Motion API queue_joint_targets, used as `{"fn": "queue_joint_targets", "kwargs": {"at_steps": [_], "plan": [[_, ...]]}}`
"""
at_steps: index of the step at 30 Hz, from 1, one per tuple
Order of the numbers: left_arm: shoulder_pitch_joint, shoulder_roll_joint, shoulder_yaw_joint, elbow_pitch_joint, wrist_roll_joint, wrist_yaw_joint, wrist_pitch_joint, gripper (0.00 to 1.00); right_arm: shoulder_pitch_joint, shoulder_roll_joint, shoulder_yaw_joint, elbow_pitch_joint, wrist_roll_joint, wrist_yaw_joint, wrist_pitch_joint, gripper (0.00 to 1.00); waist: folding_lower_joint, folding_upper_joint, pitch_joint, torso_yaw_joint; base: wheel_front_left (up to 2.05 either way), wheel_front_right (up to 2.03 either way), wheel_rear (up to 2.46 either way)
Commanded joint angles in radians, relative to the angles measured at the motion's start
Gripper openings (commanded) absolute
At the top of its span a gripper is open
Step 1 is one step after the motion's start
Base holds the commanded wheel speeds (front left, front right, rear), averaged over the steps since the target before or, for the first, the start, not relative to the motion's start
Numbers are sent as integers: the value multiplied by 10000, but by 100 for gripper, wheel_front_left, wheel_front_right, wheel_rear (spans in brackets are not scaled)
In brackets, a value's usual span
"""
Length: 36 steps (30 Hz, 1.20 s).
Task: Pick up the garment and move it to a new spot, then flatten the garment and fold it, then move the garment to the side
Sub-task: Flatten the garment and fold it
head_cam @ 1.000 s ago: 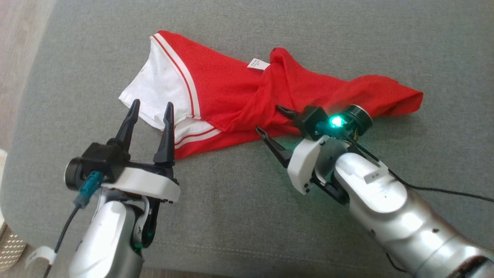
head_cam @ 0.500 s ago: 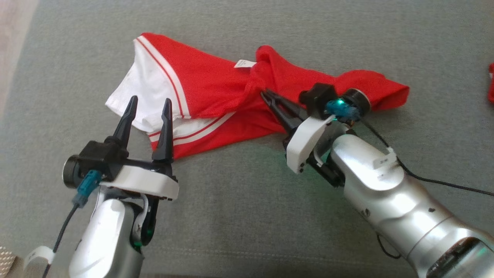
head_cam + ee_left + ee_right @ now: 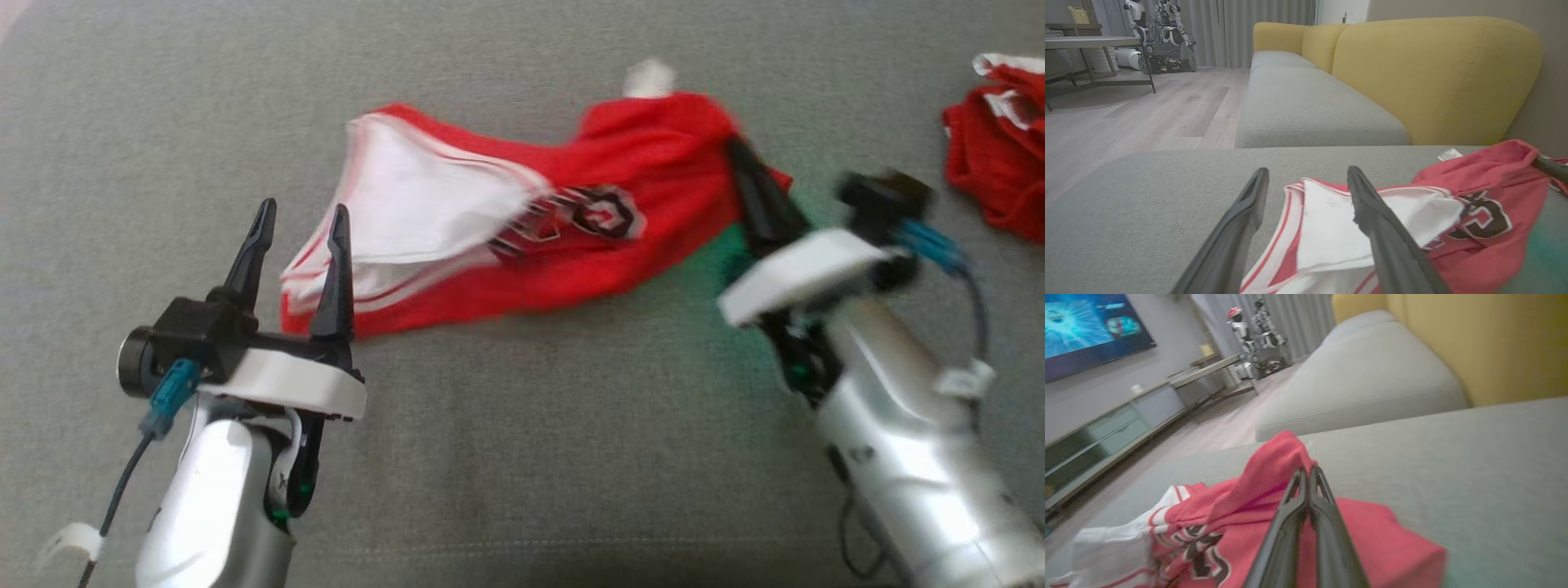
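Observation:
A red garment (image 3: 588, 237) with white trim and a black print lies stretched across the grey sofa seat (image 3: 522, 457), its right end lifted. My right gripper (image 3: 739, 163) is shut on that raised red end; the right wrist view shows the fingers pinched together on the garment (image 3: 1257, 477). My left gripper (image 3: 298, 216) stands open near the garment's white left end, its right finger over the white cloth (image 3: 1331, 228), and holds nothing. A white label (image 3: 1448, 154) sticks out near the lifted end.
A second red and white garment (image 3: 996, 139) lies bunched at the far right of the seat. Yellow sofa backrests (image 3: 1433, 69) rise behind. Wooden floor (image 3: 1126, 118), a low table (image 3: 1090, 43) and another robot (image 3: 1163, 36) lie beyond the left edge.
My right gripper has shut on the garment's right part and pulled it up and to the right, turning it to show the black print. The camera has shifted right. The left gripper drifts slowly.

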<state>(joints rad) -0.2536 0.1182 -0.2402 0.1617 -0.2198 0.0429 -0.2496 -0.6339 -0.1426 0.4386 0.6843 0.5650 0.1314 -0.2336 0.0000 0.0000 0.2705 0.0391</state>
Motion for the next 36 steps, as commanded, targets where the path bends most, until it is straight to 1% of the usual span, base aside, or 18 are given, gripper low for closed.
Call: {"fn": "queue_joint_targets", "kwargs": {"at_steps": [1, 4, 7, 8, 12, 13, 14, 15, 18, 21, 26, 29, 33, 36], "plan": [[-200, 166, 432, -370, 123, -37, -122, 100, 263, -35, -407, -394, 59, -7, -173, 0, 0, 0, 40, -98, 0, 0, 0], [-219, 162, 431, -360, 157, -62, -122, 100, 923, -173, -1561, -445, -14, -7, -170, 0, 0, 0, 61, -181, 0, 0, 0], [-253, 169, 451, -337, 178, -87, -122, 100, 1484, -170, -2451, -479, -186, -7, 10, 0, 0, 0, 89, -260, 0, 0, 0], [-253, 169, 451, -337, 178, -87, -122, 100, 1484, -170, -2451, -479, -186, -7, 10, 0, 0, 0, 89, -260, 0, 0, 0], [-279, 176, 451, -304, 213, -123, -122, 100, 1964, 45, -2965, -716, -503, -7, 368, 0, 0, 0, 104, -359, 0, 0, 0], [-281, 177, 452, -292, 220, -127, -122, 100, 2048, 98, -3023, -792, -607, -7, 448, 9, 0, 0, 97, -378, 0, 0, 0], [-282, 178, 451, -279, 227, -132, -122, 100, 2116, 155, -3075, -896, -695, -7, 483, 66, 0, 0, 86, -391, 0, 0, 0], [-284, 179, 450, -266, 234, -136, -122, 100, 2178, 209, -3094, -1040, -800, -7, 481, 100, 0, 0, 73, -402, 0, 0, 0], [-253, 174, 453, -218, 247, -143, -122, 100, 2407, 323, -3015, -1624, -1096, -7, 347, 100, 0, 0, -28, -430, 0, 0, 0], [-161, 174, 444, -186, 270, -138, -122, 100, 2711, 296, -2966, -2299, -1618, -7, 160, 100, 0, 0, -172, -444, 0, 0, 0], [76, 187, 471, -178, 305, -88, -122, 100, 3340, 161, -3160, -3755, -3034, -7, -81, 100, 0, 0, -437, -475, 0, 0, 0], [278, 209, 488, -198, 343, -41, -122, 100, 3786, 220, -3325, -4720, -3802, -7, -142, 100, 0, 0, -641, -503, 0, 0, 0], [551, 229, 468, -232, 367, -14, -122, 100, 4482, 357, -3363, -5768, -4428, -7, 4, 100, 0, 0, -890, -514, 0, 0, 0], [690, 266, 442, -259, 383, -5, -122, 100, 4919, 466, -3347, -6352, -4585, -7, 267, 100, 0, 0, -968, -527, 0, 0, 0]]}}
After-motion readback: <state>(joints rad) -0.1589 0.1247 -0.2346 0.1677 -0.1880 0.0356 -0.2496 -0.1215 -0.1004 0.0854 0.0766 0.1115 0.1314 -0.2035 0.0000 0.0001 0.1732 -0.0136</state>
